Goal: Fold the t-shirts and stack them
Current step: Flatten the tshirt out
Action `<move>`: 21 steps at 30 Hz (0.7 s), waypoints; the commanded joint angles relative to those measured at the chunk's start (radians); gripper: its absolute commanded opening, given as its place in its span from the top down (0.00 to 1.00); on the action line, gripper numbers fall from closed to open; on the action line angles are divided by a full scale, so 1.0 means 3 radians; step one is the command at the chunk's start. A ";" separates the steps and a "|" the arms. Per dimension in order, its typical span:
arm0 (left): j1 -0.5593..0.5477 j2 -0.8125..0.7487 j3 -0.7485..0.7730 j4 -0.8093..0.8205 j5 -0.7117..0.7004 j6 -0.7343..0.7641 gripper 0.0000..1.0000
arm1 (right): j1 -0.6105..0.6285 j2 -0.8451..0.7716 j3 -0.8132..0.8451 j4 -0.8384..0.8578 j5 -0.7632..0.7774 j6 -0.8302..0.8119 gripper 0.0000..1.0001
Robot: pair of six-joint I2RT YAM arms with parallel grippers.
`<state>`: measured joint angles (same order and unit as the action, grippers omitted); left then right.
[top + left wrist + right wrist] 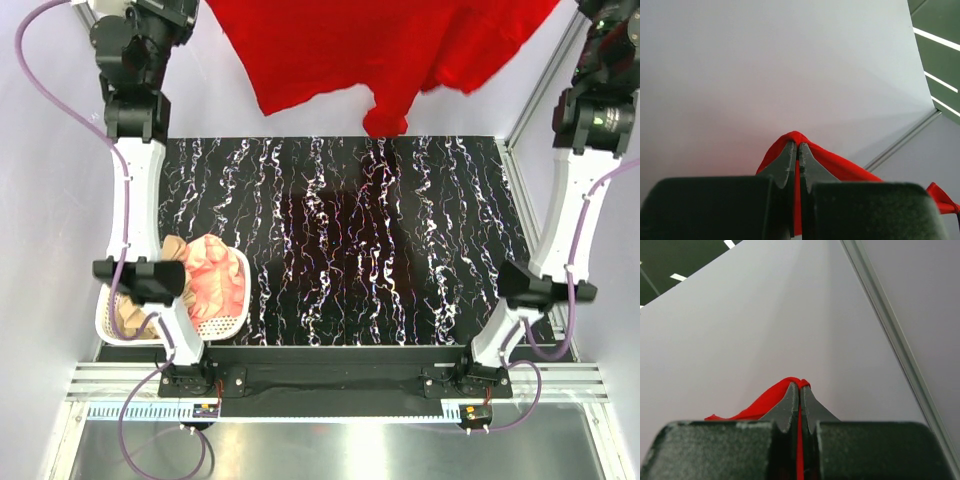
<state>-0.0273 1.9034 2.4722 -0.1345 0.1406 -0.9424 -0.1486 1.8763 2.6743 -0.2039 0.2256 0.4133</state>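
I hold the red t-shirt (pixel 350 45) pinched tight in left gripper (pixel 798 146) and right gripper (pixel 800 385), raised so it hangs spread below them for laying flat.

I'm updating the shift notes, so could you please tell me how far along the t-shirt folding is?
Nothing looks folded or stacked yet. In hand: the left gripper and right gripper are shut on the red t-shirt, held up at the far side of the table. Left: folding it, then the salmon-pink t-shirt and tan t-shirt crumpled in the white basket.
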 commanded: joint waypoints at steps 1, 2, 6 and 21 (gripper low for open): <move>0.0091 -0.0586 -0.0482 0.0315 0.0160 -0.0049 1.00 | -0.0093 -0.0607 -0.0389 -0.0036 0.0173 -0.0059 1.00; 0.0076 -0.0709 -0.0944 0.0330 0.0191 -0.0014 1.00 | -0.0088 -0.0751 -0.0892 -0.0046 0.0168 -0.0064 1.00; 0.0019 -0.1307 -0.2066 0.0260 0.0308 0.0160 1.00 | -0.0093 -0.1523 -0.2270 -0.0148 0.0189 0.0064 1.00; -0.1120 -0.3362 -0.4987 -0.1243 -0.0305 0.1148 1.00 | 0.0362 -0.3140 -0.4414 -0.2973 -0.0944 0.0637 1.00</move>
<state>-0.3050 0.9852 1.0580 -0.4267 0.1036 -0.6765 -0.0456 0.9779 1.3834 -0.8127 0.1020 0.5739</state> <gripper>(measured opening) 0.020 0.012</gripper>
